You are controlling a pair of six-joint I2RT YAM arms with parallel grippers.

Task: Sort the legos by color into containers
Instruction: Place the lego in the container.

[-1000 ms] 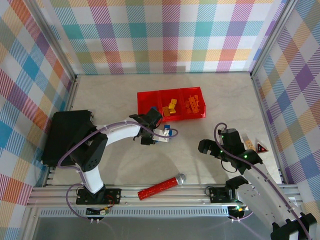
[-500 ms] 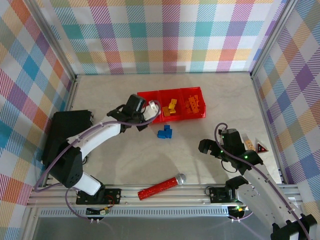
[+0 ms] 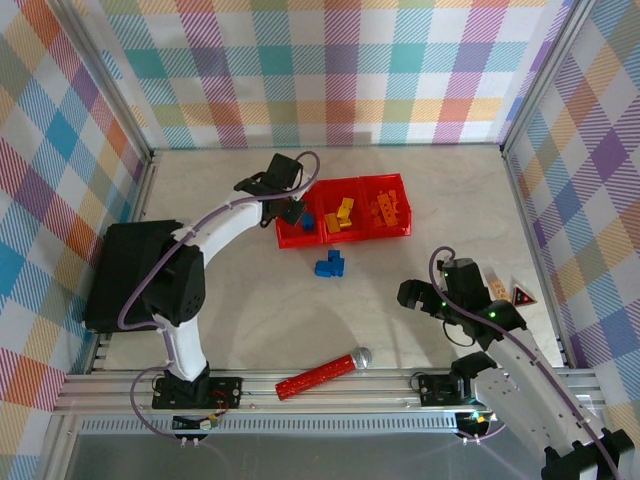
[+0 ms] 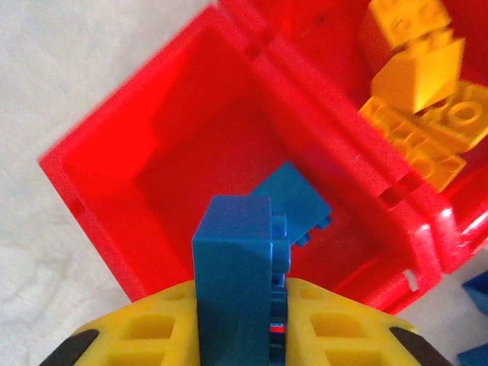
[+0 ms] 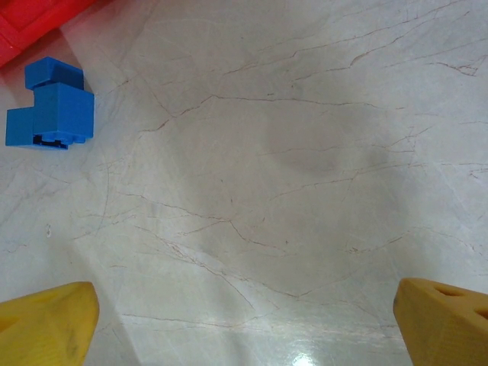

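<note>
Blue brick [image 4: 232, 244], judged light and stiff, is clamped by studded face and the face opposite in left gripper [image 4: 242, 305] over end bin [image 4: 191, 130]. Right gripper [image 5: 244, 320] is spread open.

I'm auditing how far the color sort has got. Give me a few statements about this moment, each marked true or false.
1. The left hand grips a blue brick above the leftmost compartment of the red bins. True.
2. The yellow bricks lie in the leftmost compartment. False: the yellow bricks lie in the middle compartment.
3. The right hand is open above the table. True.
4. No blue bricks are on the table. False: a blue cluster lies on the table in front of the bins.
5. The red stick lies inside a bin. False: the red stick lies on the table near the arm bases.
</note>
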